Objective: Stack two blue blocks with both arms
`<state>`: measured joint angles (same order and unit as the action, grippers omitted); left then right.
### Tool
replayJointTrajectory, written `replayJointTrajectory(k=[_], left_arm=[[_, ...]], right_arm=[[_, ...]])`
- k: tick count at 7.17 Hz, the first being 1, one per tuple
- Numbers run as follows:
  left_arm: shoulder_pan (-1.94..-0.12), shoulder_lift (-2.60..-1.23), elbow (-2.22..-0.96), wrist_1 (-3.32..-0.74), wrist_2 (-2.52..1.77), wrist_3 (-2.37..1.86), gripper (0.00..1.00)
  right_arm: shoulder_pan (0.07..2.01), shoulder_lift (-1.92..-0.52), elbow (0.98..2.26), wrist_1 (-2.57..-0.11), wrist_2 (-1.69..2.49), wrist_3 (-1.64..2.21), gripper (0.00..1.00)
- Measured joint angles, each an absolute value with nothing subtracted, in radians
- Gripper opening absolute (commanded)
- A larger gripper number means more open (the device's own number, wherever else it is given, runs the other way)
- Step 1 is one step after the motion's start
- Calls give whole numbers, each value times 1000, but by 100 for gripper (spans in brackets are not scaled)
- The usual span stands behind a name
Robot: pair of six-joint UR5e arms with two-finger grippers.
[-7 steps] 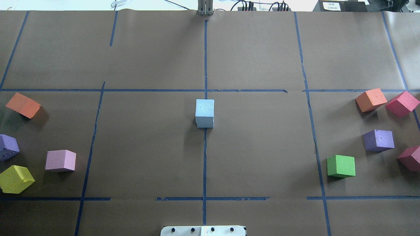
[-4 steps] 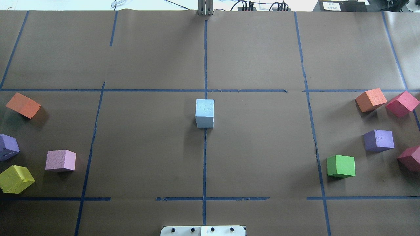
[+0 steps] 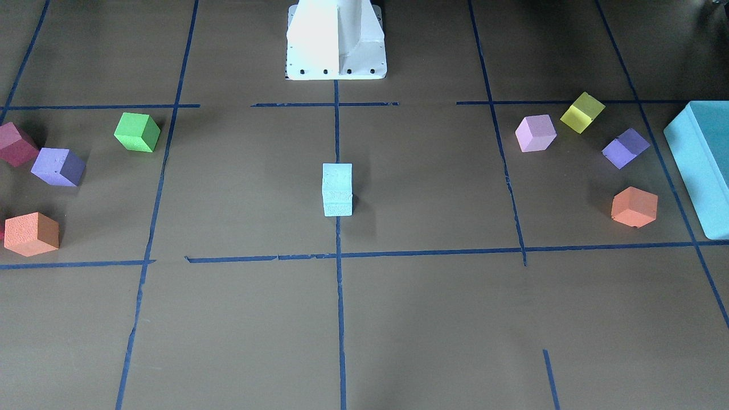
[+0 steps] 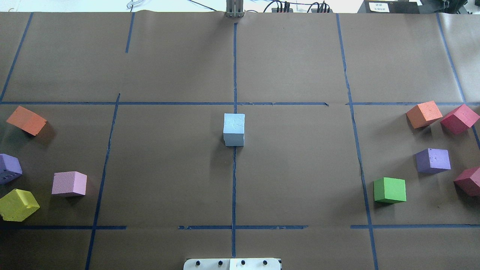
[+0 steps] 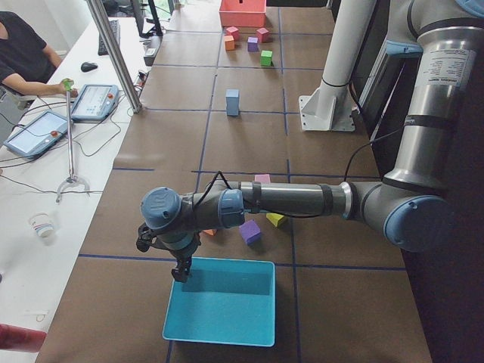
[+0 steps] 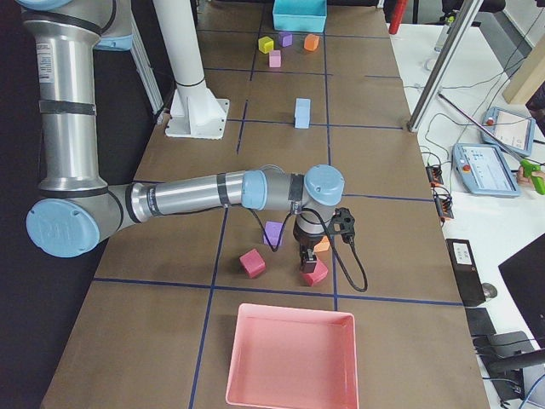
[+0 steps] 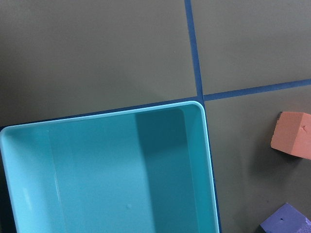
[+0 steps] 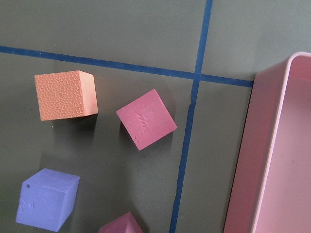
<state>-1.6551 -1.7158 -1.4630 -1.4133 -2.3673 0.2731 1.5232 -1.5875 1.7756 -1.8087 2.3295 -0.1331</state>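
The two pale blue blocks stand stacked, one on the other, at the table's middle on the centre tape line: the top block (image 4: 234,123) (image 3: 337,177) on the bottom block (image 4: 234,141) (image 3: 337,207). No gripper is near them. The left arm (image 5: 287,200) reaches out to the table's left end, and its gripper (image 5: 180,268) hangs over the teal box's rim. The right arm (image 6: 204,192) reaches to the right end, and its gripper (image 6: 308,256) is above a red cube (image 6: 314,273). These grippers show only in the side views, so I cannot tell whether they are open or shut.
A teal box (image 5: 223,302) (image 7: 112,170) lies at the left end and a pink tray (image 6: 289,358) (image 8: 277,145) at the right end. Orange, purple, pink, yellow, green and red cubes lie scattered on both sides. The white pedestal (image 3: 336,40) stands at the robot's edge.
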Motion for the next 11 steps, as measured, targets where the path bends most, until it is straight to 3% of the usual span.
replayJointTrajectory(k=[7, 11], left_arm=[[-1654, -1604, -1489, -1611, -2405, 239, 100], [-1654, -1607, -1502, -1614, -2401, 240, 100]], right_arm=[[1523, -1589, 1766, -1809, 2342, -137, 100], [1523, -1593, 1762, -1808, 2342, -138, 100]])
